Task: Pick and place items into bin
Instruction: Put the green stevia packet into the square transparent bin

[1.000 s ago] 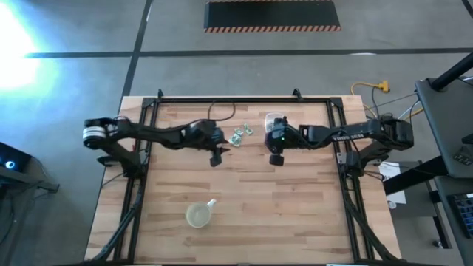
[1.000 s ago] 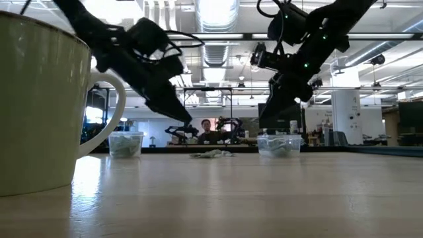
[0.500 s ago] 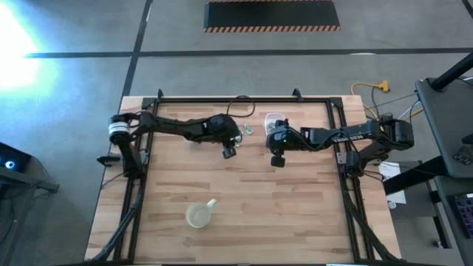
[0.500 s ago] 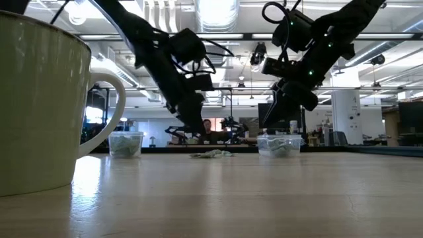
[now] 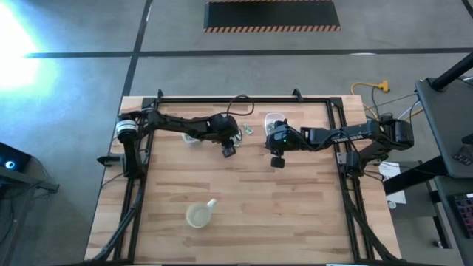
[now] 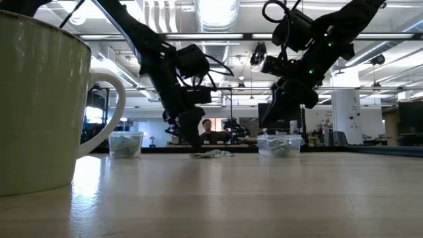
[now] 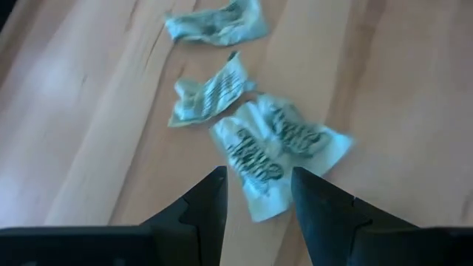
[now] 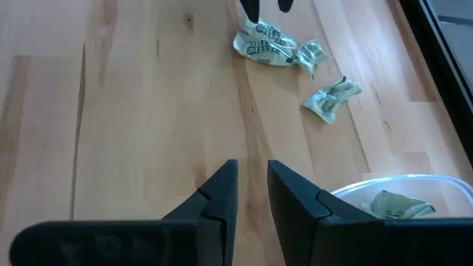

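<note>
Three crumpled pale green and silvery pieces (image 7: pixel 281 148) (image 7: pixel 211 96) (image 7: pixel 218 22) lie flat on the wooden table (image 5: pixel 244 192), toward its far middle (image 5: pixel 246 130). My left gripper (image 7: pixel 259 188) is open and points steeply down, with one finger on each side of the nearest piece's end. It also shows in the high view (image 5: pixel 233 140) and the low view (image 6: pixel 193 137). My right gripper (image 8: pixel 252 188) waits over bare wood (image 5: pixel 273 144), its fingers a narrow gap apart. A clear bin (image 8: pixel 399 196) beside it holds pieces.
A second clear container (image 6: pixel 125 143) with pieces stands under my left arm (image 5: pixel 191 137). A yellowish cup with a handle (image 5: pixel 199 214) stands near the table's near edge and looms large in the low view (image 6: pixel 39 99). A black frame (image 5: pixel 244 99) borders the table. A person (image 6: pixel 208 129) shows far behind.
My left gripper has gone toward the table's right edge and down, from above the left container to the loose pieces, and now points more steeply down over them. The pieces have stayed where they were.
</note>
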{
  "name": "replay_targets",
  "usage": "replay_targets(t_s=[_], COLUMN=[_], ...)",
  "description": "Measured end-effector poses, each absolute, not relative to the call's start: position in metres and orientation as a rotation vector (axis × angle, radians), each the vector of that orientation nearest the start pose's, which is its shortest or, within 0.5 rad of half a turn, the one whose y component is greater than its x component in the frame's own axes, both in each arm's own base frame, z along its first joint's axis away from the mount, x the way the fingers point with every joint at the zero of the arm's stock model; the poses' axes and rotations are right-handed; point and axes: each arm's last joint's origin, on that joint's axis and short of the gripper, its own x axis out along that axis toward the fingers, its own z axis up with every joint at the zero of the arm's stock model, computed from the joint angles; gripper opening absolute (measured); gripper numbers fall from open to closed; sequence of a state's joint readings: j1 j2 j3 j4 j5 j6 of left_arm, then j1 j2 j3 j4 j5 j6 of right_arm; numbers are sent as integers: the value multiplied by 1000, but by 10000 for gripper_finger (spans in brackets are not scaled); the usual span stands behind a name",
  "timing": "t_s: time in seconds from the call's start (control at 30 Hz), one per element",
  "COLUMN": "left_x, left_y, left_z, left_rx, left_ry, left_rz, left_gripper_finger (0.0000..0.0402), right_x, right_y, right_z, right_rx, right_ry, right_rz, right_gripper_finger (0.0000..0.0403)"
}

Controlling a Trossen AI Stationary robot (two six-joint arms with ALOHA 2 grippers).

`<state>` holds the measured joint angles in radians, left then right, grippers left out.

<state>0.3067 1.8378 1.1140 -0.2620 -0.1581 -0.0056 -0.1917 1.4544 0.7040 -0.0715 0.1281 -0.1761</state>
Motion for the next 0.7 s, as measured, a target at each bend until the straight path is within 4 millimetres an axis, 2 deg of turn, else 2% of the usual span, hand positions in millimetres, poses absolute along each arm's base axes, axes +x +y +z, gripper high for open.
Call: replay_targets(t_s=[0.2,0.7], left_x=[341,345], left_y=[118,118], left_z=[153,154], left_rx=[-112,-128], left_ry=[1022,972], left_rz=[437,400], left_gripper_finger=[134,134], right_x=[269,270], right_y=[-56,-56], right_z=[172,172], right_rx=[-134,-133], right_ry=[847,845], right_rz=[-228,-229], right_gripper_finger=[61,59])
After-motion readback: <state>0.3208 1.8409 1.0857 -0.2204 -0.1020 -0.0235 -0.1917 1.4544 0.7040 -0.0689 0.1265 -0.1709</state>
